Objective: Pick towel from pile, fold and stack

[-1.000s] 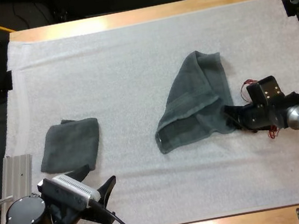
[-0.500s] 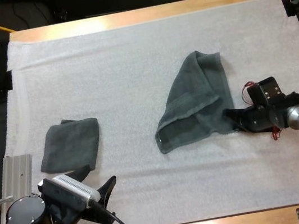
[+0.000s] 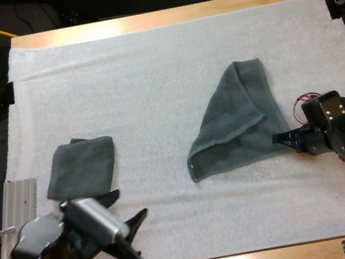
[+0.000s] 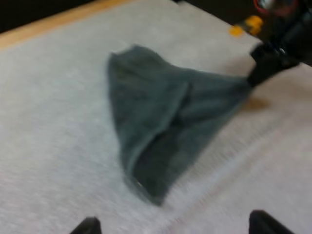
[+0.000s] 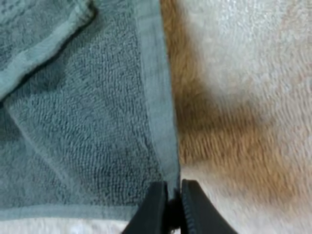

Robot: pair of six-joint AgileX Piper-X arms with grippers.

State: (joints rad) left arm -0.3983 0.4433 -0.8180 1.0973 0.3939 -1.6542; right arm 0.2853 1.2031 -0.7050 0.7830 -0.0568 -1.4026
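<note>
- Roughly a third in, by my judgement: one towel is done, a second is in hand and not yet folded.
- Folded towel [image 3: 81, 167]: lies flat as a neat square on the left part of the white mat [image 3: 148, 61], just ahead of the left gripper [image 3: 130, 203]. I take it as the base of the stack.
- Loose towel [image 3: 236, 119]: right of the mat's centre, well apart from the folded one. It is a rough triangle with one flap doubled over on itself, so it is neither spread flat nor folded.
- Right gripper [image 5: 168, 195]: low at the loose towel's near right corner. Its fingers [image 5: 155, 207] are pinched together on the hem, with cloth between them.
- Left gripper: near the table's [image 3: 174, 14] front edge, facing the loose towel from a distance. Its fingers stand wide apart and hold nothing.
- Left to do, as I judge it: pull the cloth out flat, probably with the left gripper taking a second corner. Then fold it to match the square and carry it across onto the folded towel.
</note>
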